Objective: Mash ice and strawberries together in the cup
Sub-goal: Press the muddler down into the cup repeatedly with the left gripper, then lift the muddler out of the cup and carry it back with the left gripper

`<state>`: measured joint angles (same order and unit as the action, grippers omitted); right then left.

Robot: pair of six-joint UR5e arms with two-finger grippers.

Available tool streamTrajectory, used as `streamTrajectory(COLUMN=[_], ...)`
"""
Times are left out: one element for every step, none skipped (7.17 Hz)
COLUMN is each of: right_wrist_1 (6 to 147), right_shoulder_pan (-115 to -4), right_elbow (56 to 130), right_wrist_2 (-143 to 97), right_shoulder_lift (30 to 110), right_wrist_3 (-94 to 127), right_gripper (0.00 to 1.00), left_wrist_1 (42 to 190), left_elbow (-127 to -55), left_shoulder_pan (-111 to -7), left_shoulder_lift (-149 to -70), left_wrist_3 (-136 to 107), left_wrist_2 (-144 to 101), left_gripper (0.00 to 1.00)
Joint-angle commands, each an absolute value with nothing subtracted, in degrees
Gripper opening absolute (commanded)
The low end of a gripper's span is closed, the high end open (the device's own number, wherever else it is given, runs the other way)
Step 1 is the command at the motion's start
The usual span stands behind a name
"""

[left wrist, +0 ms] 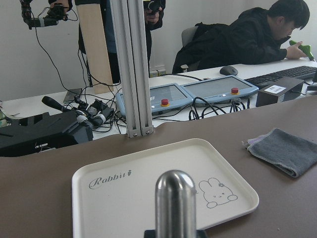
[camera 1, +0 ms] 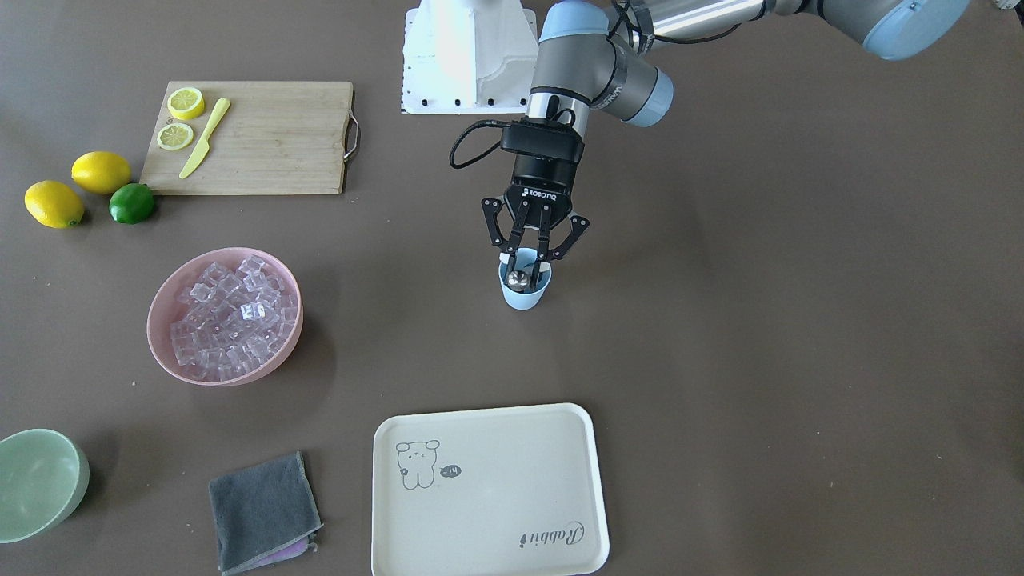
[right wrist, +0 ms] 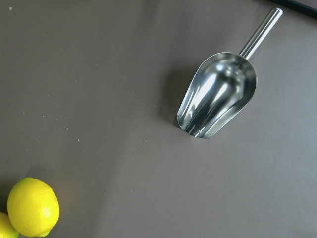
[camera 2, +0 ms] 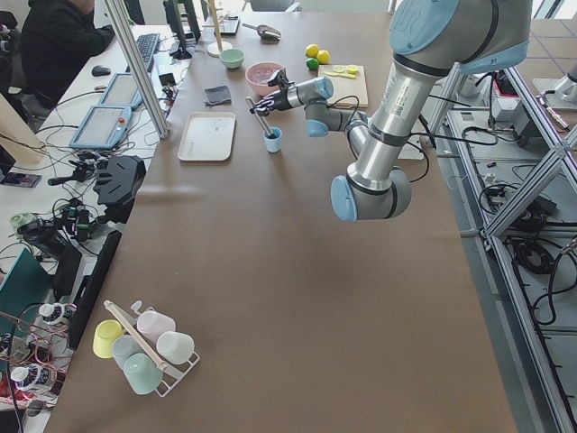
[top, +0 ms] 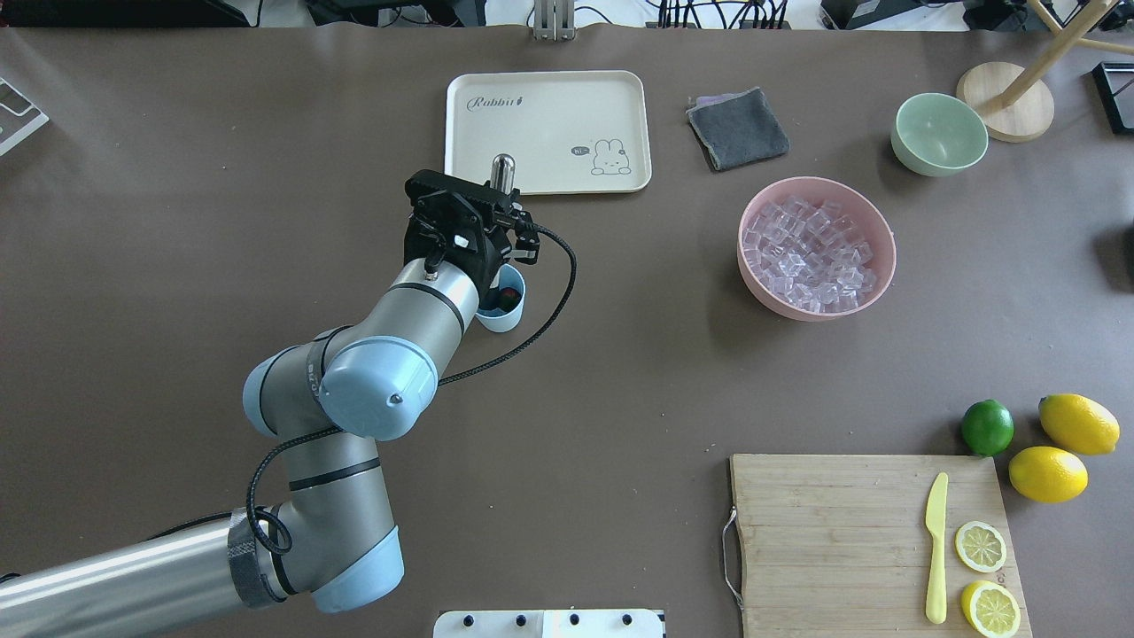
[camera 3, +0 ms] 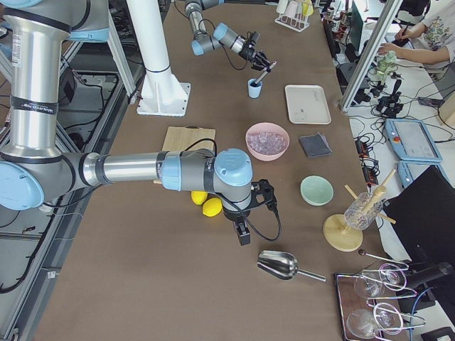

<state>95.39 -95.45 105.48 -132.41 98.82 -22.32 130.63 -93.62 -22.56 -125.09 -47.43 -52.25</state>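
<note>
One light blue cup (camera 1: 524, 296) is stood mid-desk (camera 1: 760, 320). A red strawberry (top: 509, 295) is glimpsed inside it, beside a metal muddler (top: 503, 168) clamped by the left tool (camera 1: 526, 268). Ice (camera 1: 232, 316) is heaped in the pink bowl (camera 1: 216, 376), at 3 o'clock of the cup in the overhead view. The right tool (camera 3: 243, 234) is seen near a steel scoop (right wrist: 218, 94); it is open and empty. A seated person (left wrist: 247, 42) is seen beyond the desk.

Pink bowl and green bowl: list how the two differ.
The pink bowl is heaped with clear ice cubes, while the green bowl looks empty. The pink bowl is clearly wider than the green bowl. The green bowl stands farther from the robot than the pink bowl. Both are round, plain and upright.
</note>
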Motion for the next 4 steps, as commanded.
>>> streamTrajectory(right_wrist_1=[95.36, 95.45, 95.45, 95.36], right_shoulder_pan=[-95.45, -95.36, -95.36, -95.36], right_elbow=[105.56, 105.47, 105.47, 105.56], right_wrist_2=[-132.45, -132.89, -132.98, -132.98], right_shoulder_lift=[98.79, 98.53, 98.44, 98.35], right_wrist_3=[-22.32, -22.15, -22.24, -22.15], right_gripper=[0.98, 0.98, 0.98, 0.98], left_wrist_1=[129.99, 129.82, 129.21, 129.2], left_elbow=[-99.37, -100.27, -100.63, -100.72], left_shoulder_pan=[-24.6, -27.13, -31.77, -36.95], left_shoulder_lift=[-124.81, -124.54, -123.58, -119.66], left_wrist_3=[-43.97, -43.86, -44.12, -45.25], left_wrist_2=[-52.82, -55.61, -62.51, -69.28], left_gripper=[0.0, 0.0, 0.0, 0.0])
